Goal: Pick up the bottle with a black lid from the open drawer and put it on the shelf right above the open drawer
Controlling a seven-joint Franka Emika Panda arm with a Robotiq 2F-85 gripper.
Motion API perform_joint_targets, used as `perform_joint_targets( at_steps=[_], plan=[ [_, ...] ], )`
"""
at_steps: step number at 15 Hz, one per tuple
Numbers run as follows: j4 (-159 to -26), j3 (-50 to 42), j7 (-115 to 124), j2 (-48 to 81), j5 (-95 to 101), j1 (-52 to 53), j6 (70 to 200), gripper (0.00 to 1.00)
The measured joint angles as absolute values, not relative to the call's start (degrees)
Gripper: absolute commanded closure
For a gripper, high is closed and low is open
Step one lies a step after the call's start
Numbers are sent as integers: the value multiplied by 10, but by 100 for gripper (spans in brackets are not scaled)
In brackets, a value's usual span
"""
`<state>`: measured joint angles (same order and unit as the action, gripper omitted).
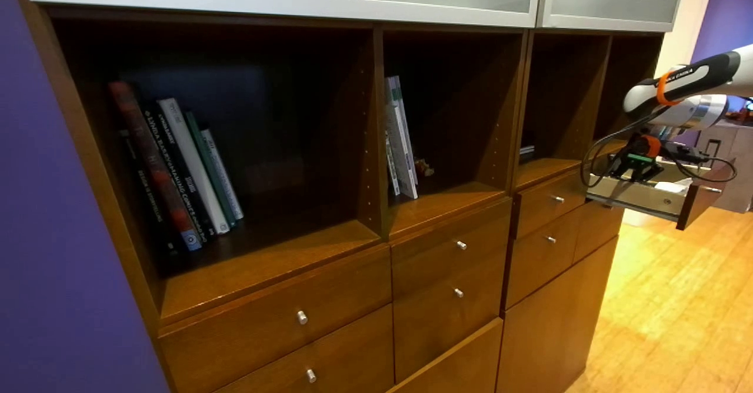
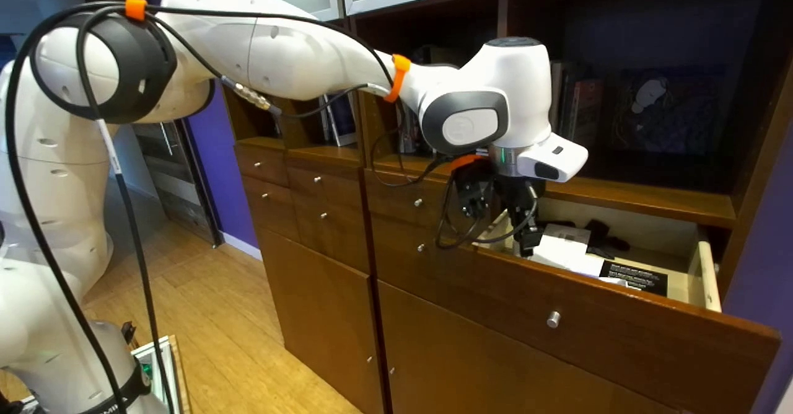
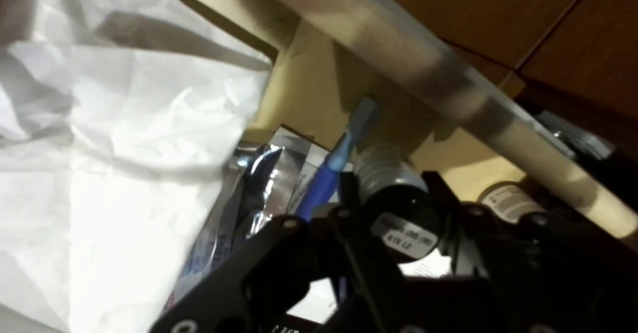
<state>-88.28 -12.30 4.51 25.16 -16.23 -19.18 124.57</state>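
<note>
So the arm (image 2: 297,57) is stretched out quite a bit: in an exterior view it's brought in from the left edge, bent at the elbow in the upper left, and the forearm is sloped down toward the right. The wrist is folded over there, so the gripper (image 2: 526,246) is pointed down and dipped into the pulled-out drawer (image 2: 632,333) at lower right, with the shelf (image 2: 650,203) set right above it.

The bottle (image 3: 396,201) is best seen in the wrist view, a bit right of and below center. It's pinched, far as can be made out, between the fingers (image 3: 350,191), which are closed in on either side of the black lid. That lid is aimed at the camera and the bottom of the frame, label turned to view. The clear body is directed up and slightly left. So the long axis is angled steeply, top left to bottom right, and pretty foreshortened, since it's viewed lid-end first. A blue tool (image 3: 317,192) is laid on a slant just left of it.
</note>
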Motion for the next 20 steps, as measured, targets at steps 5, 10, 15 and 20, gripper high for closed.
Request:
perform_joint_targets(
  at_steps=[5,10,15,20],
  plan=[
    [-883,-133,54,200,-106,-186,1229,90],
    [-882,-135,50,157,-68,-179,1220,90],
    [-879,-121,12,153,-71,-172,1270,90],
    [-875,-111,-24,168,-74,-171,1308,90]
  ],
)
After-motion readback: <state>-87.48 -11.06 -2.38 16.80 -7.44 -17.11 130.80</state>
